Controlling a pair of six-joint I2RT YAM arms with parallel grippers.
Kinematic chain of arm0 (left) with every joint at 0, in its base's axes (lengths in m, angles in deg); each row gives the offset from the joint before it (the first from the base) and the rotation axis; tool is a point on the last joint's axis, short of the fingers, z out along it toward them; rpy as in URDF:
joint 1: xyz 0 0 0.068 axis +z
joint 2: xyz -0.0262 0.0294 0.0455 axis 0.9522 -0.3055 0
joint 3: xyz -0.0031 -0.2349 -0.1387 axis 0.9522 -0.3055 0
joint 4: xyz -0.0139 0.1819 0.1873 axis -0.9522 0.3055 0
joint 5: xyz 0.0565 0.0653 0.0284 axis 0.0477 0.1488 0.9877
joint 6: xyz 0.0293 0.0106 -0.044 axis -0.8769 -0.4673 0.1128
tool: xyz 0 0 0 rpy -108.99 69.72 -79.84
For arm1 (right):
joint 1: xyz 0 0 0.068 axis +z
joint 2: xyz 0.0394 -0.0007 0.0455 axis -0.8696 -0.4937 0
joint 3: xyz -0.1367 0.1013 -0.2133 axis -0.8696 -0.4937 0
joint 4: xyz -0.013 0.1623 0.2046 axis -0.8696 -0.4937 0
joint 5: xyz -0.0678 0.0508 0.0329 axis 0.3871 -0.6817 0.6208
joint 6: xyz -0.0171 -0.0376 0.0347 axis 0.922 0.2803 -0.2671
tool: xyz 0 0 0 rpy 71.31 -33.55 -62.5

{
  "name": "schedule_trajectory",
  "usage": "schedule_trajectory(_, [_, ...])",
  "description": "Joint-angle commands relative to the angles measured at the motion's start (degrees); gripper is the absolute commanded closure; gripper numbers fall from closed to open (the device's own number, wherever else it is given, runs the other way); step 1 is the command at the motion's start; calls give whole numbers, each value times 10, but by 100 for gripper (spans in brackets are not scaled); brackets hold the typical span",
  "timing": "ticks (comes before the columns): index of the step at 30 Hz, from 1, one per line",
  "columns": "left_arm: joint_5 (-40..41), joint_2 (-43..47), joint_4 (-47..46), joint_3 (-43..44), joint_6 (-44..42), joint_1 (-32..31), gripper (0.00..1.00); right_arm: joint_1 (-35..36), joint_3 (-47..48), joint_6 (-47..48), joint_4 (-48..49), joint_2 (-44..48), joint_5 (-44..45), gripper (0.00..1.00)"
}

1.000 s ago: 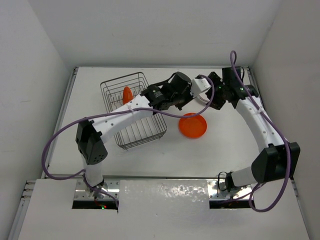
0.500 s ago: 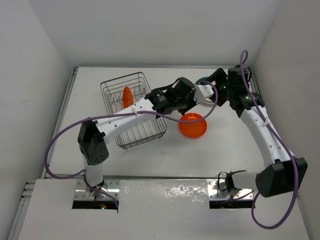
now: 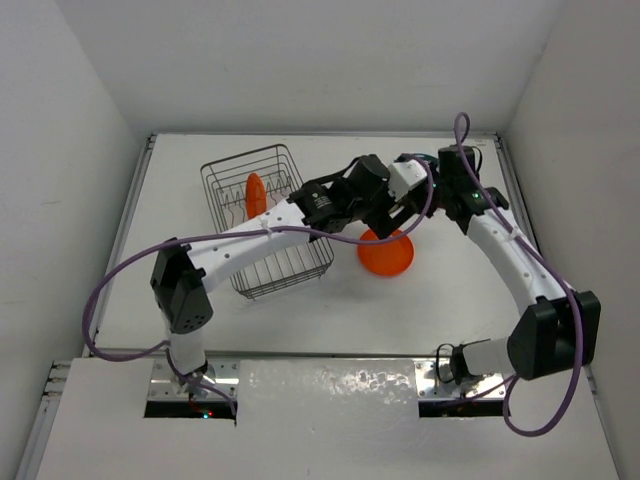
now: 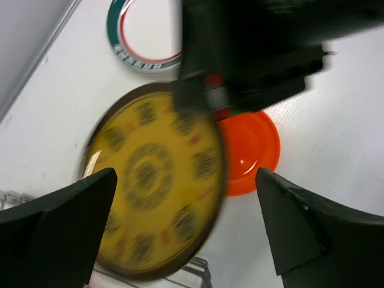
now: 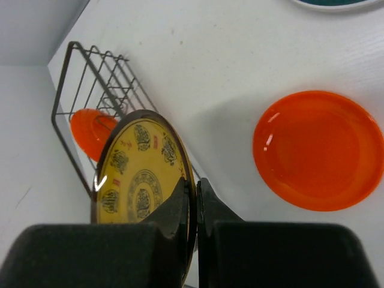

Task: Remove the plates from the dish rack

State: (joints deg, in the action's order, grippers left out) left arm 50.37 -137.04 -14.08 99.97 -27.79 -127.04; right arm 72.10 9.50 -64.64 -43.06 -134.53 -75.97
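- The right claw point(image 5: 193, 186) pinches the rim of the yellow plate point(image 5: 141, 180), which is held tilted in the air.
- The left claw point(image 4: 186, 180) is wide open, with one finger on each side of that plate.
- An orange plate point(image 5: 318, 150) lies flat below the claws.
- Past the right claw, the dish rack point(image 5: 90, 72) holds another orange plate point(image 5: 90, 135).

Yellow plate point(image 5: 141, 180) is held tilted in the air, orange plate point(image 5: 318, 150) lies flat, second orange plate point(image 5: 87, 132) in rack point(image 3: 270, 270).

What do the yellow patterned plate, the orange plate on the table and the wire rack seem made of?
Yellow patterned plate: glossy, perhaps glazed ceramic or melamine; rim glints. Orange plate on the table: likely plastic, uniformly shiny. Wire rack: dark metal rods.
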Motion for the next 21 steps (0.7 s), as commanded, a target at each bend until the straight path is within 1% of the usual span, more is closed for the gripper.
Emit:
schedule_trajectory(1, [83, 57, -51, -27, 50, -1, 0, -12, -60, 20, 47, 45, 33, 100])
schedule_trajectory(2, [99, 64, -49, -32, 79, 2, 0, -15, -93, 30, 48, 54, 72, 100])
schedule_trajectory(3, [121, 81, -42, -35, 98, 10, 0, -17, -113, 39, 67, 76, 85, 100])
schedule_trajectory(4, [168, 93, -39, -49, 121, 18, 0, -29, -137, 48, 79, 87, 93, 100])
schedule_trajectory(5, [182, 116, -22, -55, 179, 44, 0, -41, -181, 53, 106, 107, 98, 100])
schedule_trajectory(6, [187, 126, -12, -69, 207, 62, 0, -46, -201, 57, 122, 116, 97, 100])
schedule_trajectory(7, [174, 137, 0, -75, 238, 85, 0, -49, -232, 71, 135, 121, 96, 100])
schedule_trajectory(8, [158, 156, 11, -82, 292, 110, 0, -50, -246, 82, 161, 124, 95, 100])
schedule_trajectory(9, [141, 164, 30, -89, 315, 159, 0, -50, -258, 93, 181, 127, 87, 100])
schedule_trajectory(11, [122, 183, 47, -103, 356, 204, 0, -51, -288, 119, 220, 125, 79, 100])
schedule_trajectory(12, [109, 186, 53, -104, 362, 238, 0, -51, -292, 125, 225, 119, 81, 100])
schedule_trajectory(15, [86, 187, 69, -105, 372, 291, 0, -52, -310, 143, 239, 109, 77, 100])
schedule_trajectory(16, [63, 179, 74, -106, 373, 310, 0, -52, -320, 151, 254, 103, 73, 100])
schedule_trajectory(17, [50, 175, 75, -107, 373, 319, 0, -52, -321, 154, 255, 99, 70, 97])
schedule_trajectory(19, [28, 164, 77, -109, 381, 333, 0, -53, -322, 170, 258, 81, 61, 83])
schedule_trajectory(20, [24, 155, 78, -112, 384, 345, 2, -52, -321, 174, 259, 74, 61, 73])
schedule_trajectory(21, [6, 150, 76, -114, 387, 351, 2, -51, -322, 180, 263, 66, 40, 59])
